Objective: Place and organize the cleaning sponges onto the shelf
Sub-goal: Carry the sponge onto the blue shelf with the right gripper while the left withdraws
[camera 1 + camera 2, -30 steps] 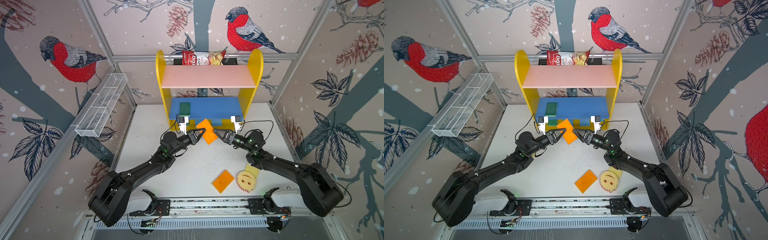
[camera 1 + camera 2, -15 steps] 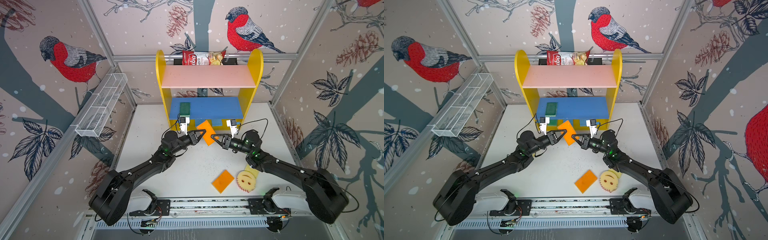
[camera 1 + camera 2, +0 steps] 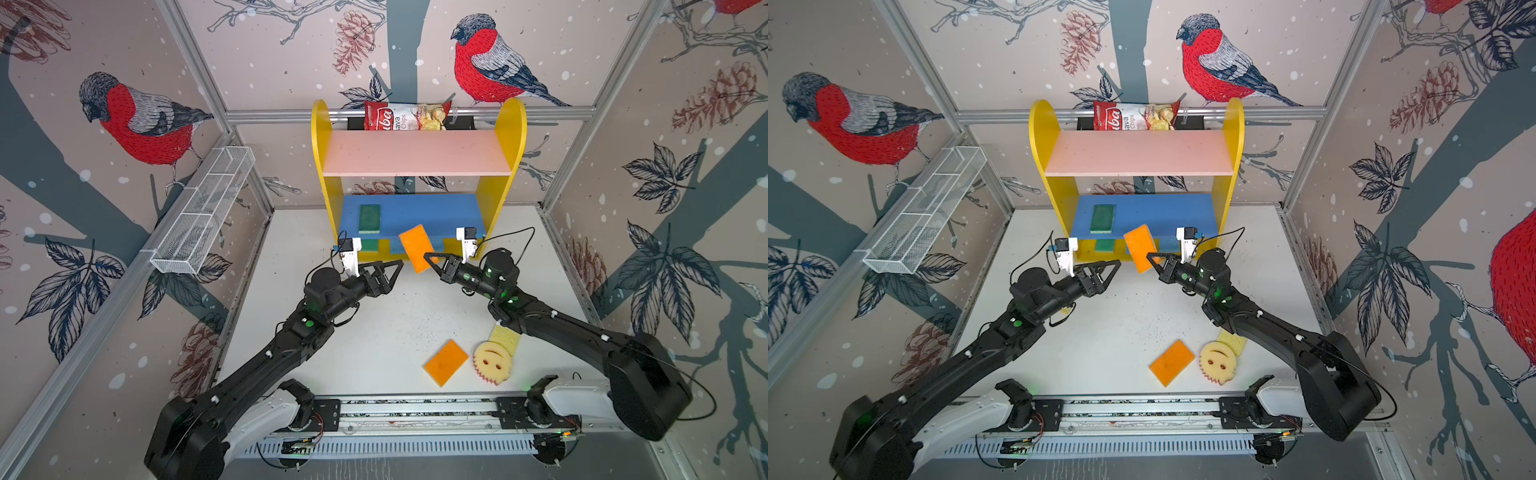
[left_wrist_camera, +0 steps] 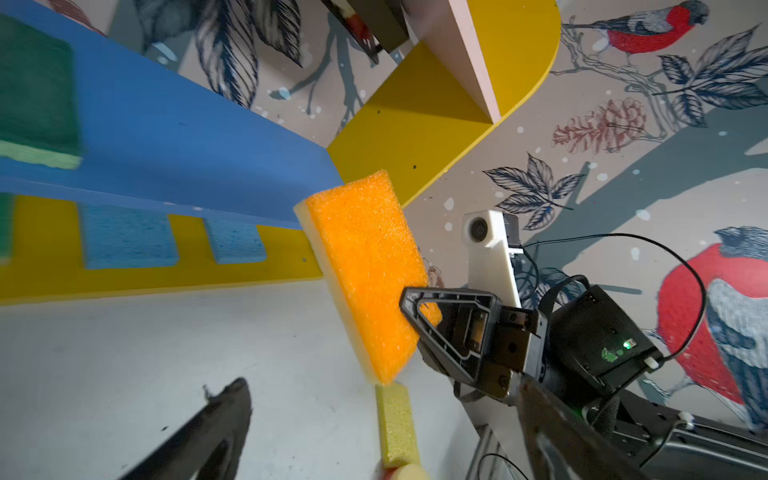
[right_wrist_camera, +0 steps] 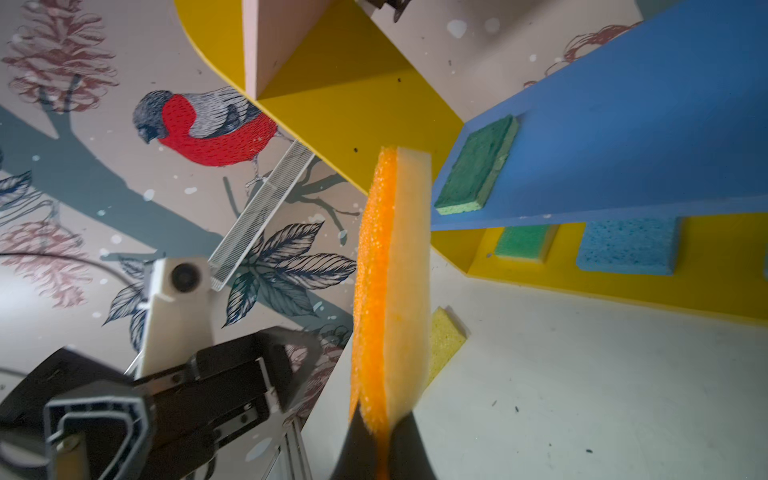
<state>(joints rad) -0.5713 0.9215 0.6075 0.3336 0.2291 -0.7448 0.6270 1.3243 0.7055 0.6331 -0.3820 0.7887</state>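
Black jaws of right gripper (image 3: 430,258) are clamping orange sponge (image 3: 413,245) at its lower corner, top edge crossing front edge of blue board (image 3: 440,212) on shelf (image 3: 503,137). Left gripper (image 3: 394,275) is hanging just beside, jaws spread and empty, over open table (image 3: 374,332).

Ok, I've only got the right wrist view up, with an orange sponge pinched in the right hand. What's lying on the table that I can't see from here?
Observer: Besides the held orange sponge, a second orange sponge lies flat near the front rail, beside the smiley-face sponge.
Operator: Is the pink top board free?
Observer: Yes, both top views show it bare on top.
Operator: How many blue ones are on the yellow base?
Observer: Two in the left wrist view: a first blue sponge and a second blue sponge, with a gap between them.
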